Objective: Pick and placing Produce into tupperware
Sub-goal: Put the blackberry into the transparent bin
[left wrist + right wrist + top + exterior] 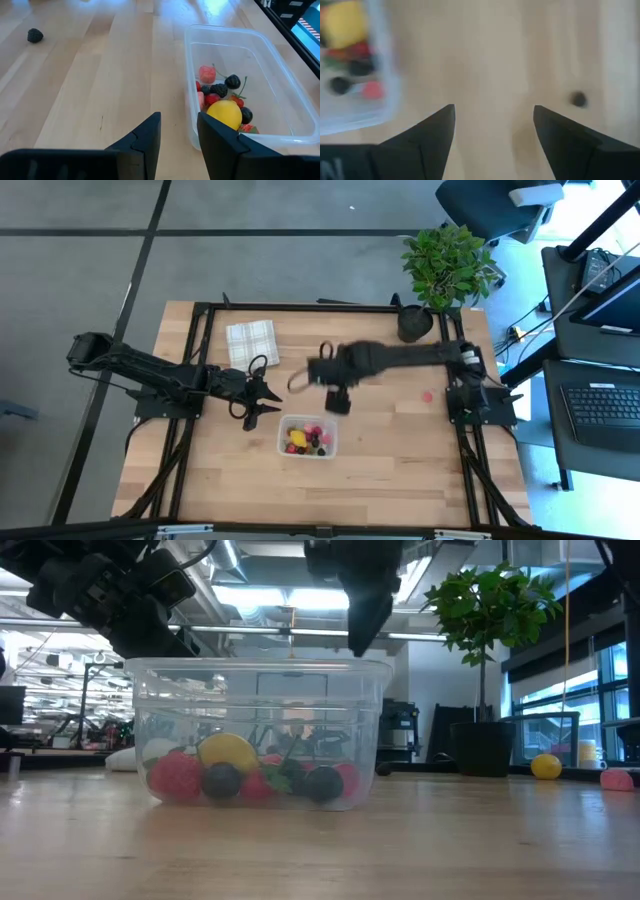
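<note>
The left hand (268, 393), fingers a little apart and empty, waits left of the tupperware (308, 437) about halfway back on the worktop. The right hand (338, 401) gapes empty above it. Produce (306, 440) inside looks light, round, slippery; pinch strays gently across the middle.

No legible text, labels or signs anywhere.

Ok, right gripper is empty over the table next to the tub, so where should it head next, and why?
Probably toward the dark berry lying loose on the wood farther back. The right gripper is open with nothing between its fingers, and the tub already holds several pieces. A pink piece also lies near the right arm's base, a fair pick for later. The left gripper waits beside the tub, empty.
</note>
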Available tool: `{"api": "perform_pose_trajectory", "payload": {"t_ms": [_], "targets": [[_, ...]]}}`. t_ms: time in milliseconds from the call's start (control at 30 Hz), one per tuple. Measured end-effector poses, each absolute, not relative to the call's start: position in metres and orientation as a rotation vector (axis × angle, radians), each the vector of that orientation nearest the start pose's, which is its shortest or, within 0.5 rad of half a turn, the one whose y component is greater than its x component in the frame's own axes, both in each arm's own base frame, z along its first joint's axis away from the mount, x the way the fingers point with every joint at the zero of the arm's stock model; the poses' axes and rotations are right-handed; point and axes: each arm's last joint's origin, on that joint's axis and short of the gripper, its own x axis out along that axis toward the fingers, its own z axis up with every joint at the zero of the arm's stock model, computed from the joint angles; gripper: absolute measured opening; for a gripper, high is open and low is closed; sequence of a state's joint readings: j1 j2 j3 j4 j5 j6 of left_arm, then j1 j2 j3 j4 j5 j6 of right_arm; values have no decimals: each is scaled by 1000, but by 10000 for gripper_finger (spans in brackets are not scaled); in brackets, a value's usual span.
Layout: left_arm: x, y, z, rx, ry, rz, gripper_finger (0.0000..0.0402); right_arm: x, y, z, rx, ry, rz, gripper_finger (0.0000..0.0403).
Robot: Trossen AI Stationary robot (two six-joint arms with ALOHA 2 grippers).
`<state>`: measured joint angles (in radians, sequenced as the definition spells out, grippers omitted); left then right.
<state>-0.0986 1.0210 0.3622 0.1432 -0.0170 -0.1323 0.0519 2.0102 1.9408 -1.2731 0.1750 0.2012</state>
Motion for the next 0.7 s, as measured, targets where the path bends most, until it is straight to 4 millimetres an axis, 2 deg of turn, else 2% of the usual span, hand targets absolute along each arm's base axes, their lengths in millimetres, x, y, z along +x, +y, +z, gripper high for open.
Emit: {"api": "perform_pose_trajectory", "payload": {"t_ms": [133, 300, 567, 700], "targets": [[196, -19, 178, -123, 520, -39, 121, 398, -33, 291, 76, 1357, -307, 271], [196, -19, 178, -124, 520, -41, 121, 398, -83, 292, 148, 1297, -256, 271], [196, -19, 178, -123, 520, -42, 121, 381, -143, 287, 238, 1295, -348, 271], [196, -19, 178, -141, 521, -37, 121, 368, -169, 267, 350, 1310, -453, 271]]}}
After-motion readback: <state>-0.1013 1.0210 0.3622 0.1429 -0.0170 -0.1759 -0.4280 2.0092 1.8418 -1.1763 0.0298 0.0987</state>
